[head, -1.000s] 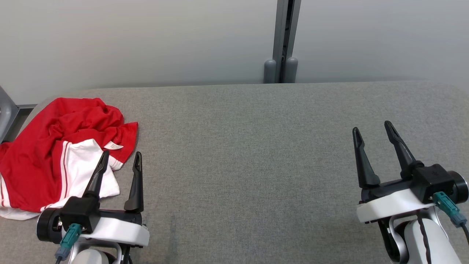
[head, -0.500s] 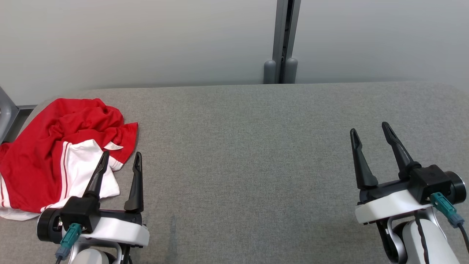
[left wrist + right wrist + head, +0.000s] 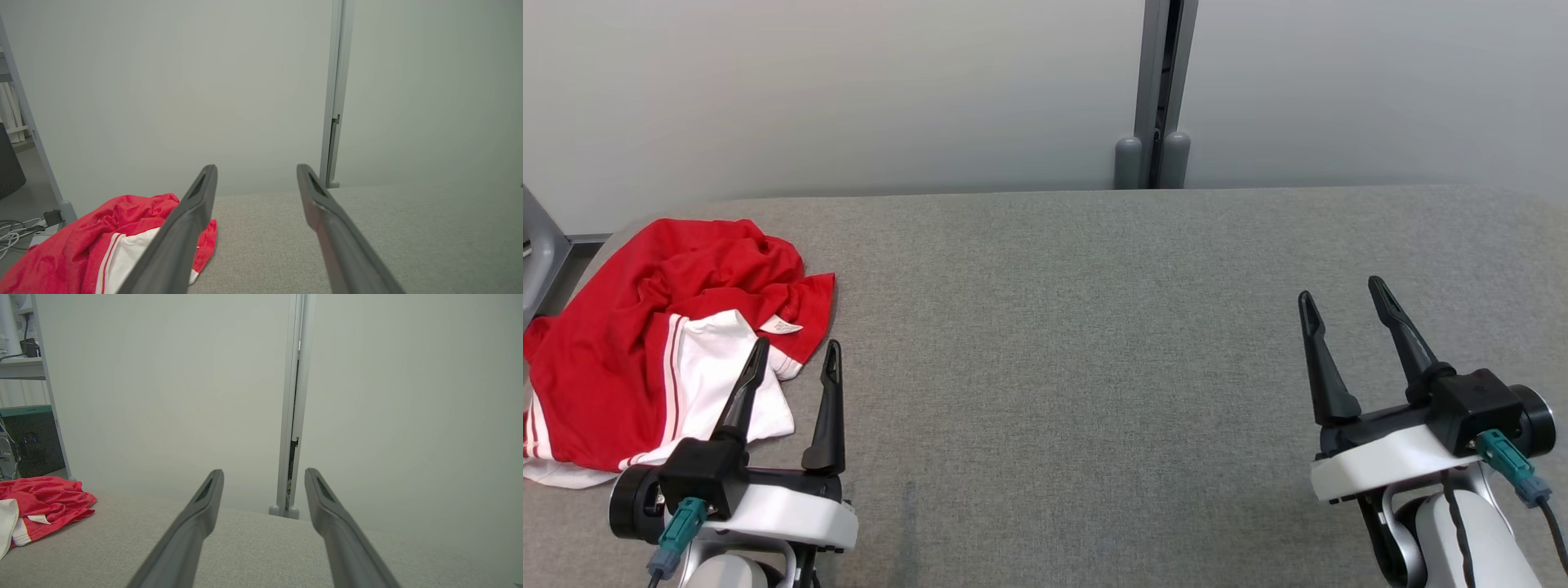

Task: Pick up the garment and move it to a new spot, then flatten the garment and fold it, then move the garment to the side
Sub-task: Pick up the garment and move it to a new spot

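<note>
The garment [image 3: 613, 343] is coloured bright red, with a white panel edged by thin red stripes. The surface [image 3: 1078, 367] is covered in heathered grey weave. The left claw [image 3: 796, 349] and right claw [image 3: 1339, 290] are finished in black, with white housings [image 3: 792, 510] and teal plugs [image 3: 682, 523]. The wall [image 3: 849, 82] is painted pale grey.

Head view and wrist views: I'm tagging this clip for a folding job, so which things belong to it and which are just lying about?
Job:
- garment, red and white, crumpled at the table's left end
- table, grey
- left gripper and right gripper, jaws open, holding nothing

Lying about:
- post behind the table
- cables on the floor
- shelf, with a dark box below it
</note>
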You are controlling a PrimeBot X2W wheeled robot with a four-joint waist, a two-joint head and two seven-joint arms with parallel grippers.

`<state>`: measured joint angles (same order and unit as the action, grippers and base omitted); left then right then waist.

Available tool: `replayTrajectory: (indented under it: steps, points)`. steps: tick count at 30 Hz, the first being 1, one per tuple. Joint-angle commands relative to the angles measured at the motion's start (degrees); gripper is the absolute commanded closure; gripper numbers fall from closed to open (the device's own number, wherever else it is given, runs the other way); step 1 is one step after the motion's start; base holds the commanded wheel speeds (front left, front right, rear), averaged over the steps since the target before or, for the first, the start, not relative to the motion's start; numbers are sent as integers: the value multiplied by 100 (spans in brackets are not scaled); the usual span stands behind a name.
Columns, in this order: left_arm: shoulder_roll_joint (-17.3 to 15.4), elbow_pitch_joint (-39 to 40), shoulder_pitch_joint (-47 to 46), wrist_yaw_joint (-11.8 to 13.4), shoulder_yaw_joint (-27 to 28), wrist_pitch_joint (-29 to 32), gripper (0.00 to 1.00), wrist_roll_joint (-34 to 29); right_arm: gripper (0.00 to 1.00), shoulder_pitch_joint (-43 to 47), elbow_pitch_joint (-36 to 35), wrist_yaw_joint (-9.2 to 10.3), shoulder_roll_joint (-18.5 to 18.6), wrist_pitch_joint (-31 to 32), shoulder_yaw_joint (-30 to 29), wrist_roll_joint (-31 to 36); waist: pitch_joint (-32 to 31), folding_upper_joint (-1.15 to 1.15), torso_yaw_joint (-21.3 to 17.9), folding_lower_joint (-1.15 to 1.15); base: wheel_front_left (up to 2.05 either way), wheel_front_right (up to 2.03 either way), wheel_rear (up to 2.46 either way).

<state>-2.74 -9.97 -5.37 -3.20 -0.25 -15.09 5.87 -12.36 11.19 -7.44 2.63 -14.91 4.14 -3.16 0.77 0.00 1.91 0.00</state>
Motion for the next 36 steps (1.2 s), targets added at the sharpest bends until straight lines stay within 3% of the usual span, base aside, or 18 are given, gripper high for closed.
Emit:
replayTrajectory:
  steps: [1,15,36]
  points:
    - [-27,-4,-70,15,11,-11,0,26,0,16,11,-8,47,-43,1,-40,-3,0,20,0,0,0,0]
    - [-26,-108,-53,67,78,-11,0,123,0,90,183,-8,46,-39,152,-308,-48,0,473,0,0,0,0]
    - [-25,-379,55,-15,375,-8,0,119,0,193,321,-8,47,-39,543,-650,-206,0,2030,0,0,0,0]
